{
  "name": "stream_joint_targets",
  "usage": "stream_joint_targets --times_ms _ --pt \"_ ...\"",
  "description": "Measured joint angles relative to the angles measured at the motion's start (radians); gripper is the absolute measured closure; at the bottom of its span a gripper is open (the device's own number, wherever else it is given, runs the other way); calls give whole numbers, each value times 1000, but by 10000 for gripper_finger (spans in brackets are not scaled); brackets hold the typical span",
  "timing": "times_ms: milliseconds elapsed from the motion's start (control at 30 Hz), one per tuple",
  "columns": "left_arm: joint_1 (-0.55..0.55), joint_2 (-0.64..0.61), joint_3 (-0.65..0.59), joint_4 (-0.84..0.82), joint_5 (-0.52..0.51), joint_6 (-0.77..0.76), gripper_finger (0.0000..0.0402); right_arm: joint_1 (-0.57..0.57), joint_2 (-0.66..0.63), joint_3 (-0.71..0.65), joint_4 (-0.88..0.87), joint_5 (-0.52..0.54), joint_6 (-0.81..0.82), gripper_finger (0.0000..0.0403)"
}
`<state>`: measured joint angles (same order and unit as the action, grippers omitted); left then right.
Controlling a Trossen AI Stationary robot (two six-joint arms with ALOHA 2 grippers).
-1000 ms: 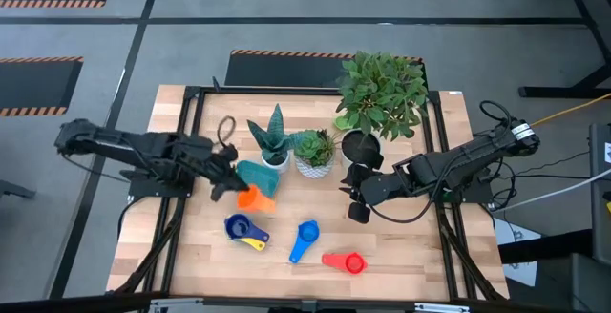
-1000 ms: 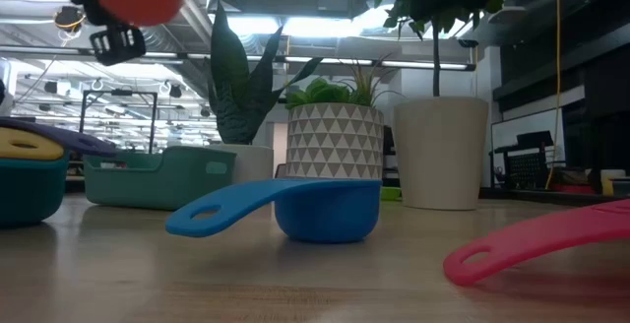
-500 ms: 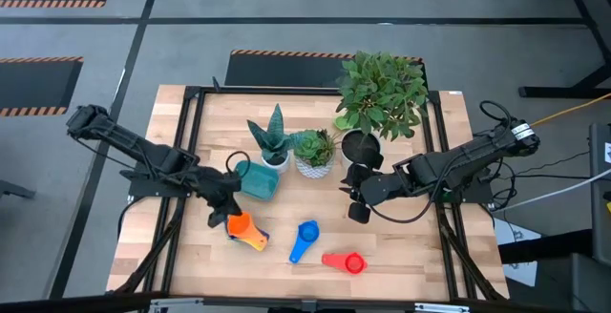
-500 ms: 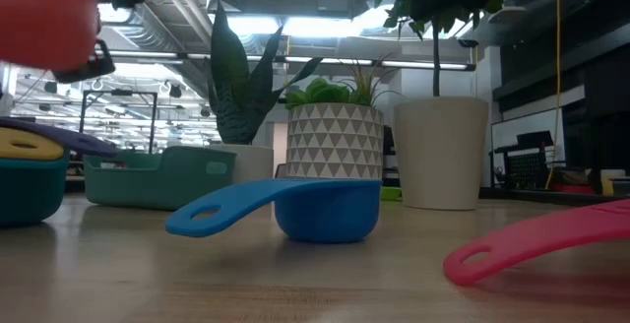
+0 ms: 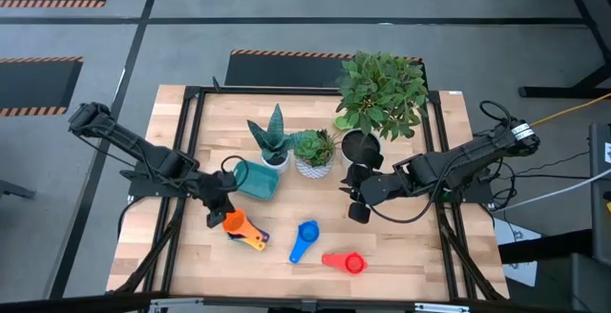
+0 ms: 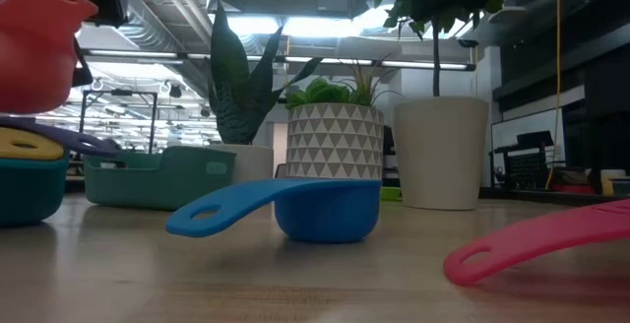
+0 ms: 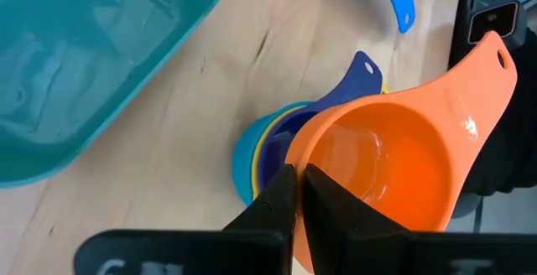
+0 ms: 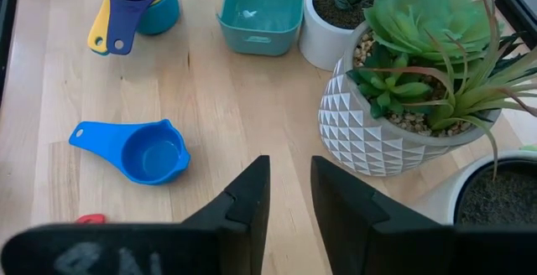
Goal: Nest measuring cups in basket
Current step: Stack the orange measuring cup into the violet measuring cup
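The left gripper (image 7: 295,193) has its fingers pinched narrow on the rim of the orange measuring cup (image 7: 394,162), holding it just above the stack of nested cups (image 5: 247,235), with the teal basket (image 5: 257,179) lying empty a little beyond the fingertips on the wooden table (image 5: 401,256). The right gripper (image 8: 289,193) hangs over the table with its fingers a narrow gap apart and nothing between them. The blue cup (image 8: 141,151) sits ahead of them, the red cup (image 5: 346,261) farther off.
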<state>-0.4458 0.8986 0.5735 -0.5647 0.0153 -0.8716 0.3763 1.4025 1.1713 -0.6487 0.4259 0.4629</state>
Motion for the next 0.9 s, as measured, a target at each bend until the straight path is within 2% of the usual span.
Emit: stream_joint_targets --times_ms 667,900 --pt "-3 0 0 -12 4 -96 389 0 0 0 0 0 3 309" --pt "-3 0 0 -12 4 -96 360 0 0 0 0 0 3 309"
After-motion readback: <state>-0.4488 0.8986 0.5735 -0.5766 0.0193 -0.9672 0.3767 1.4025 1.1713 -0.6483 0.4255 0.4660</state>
